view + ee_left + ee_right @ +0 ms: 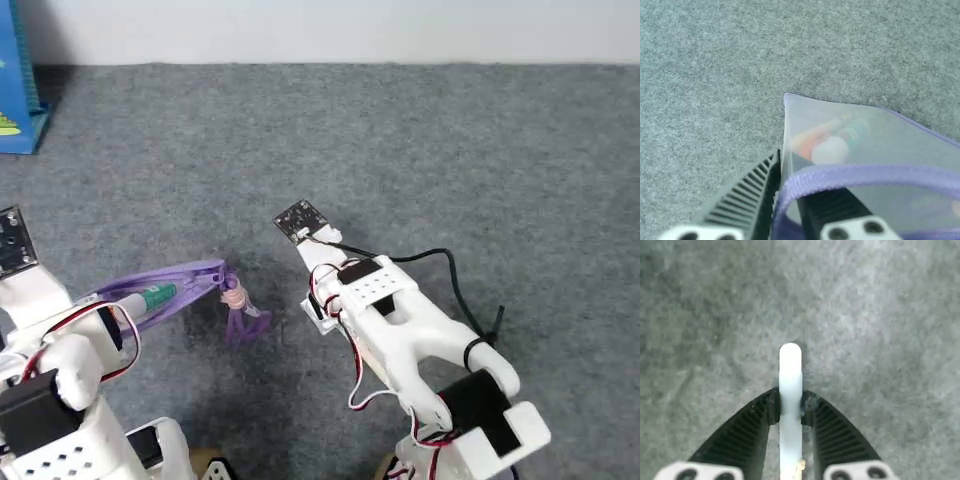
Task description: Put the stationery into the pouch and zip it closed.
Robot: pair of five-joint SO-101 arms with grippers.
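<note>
1. Best, I judge: hold the pouch [170, 285] steady at near left, mouth toward the white stick [790, 362], and feed it in end-first.
2. Left gripper [784, 172] pinches the pouch's purple edge; arm folded low, near-left.
3. Right gripper [790, 402] clamps the white stick, pointing down at the worktop [450, 140], arm stretched forward at centre.

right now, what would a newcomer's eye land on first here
A translucent purple-edged pouch stands out first at the left of the high view, pinched at its edge by the left gripper, with coloured pens inside. Next comes the white stick clamped in the right gripper above the grey mat.
</note>
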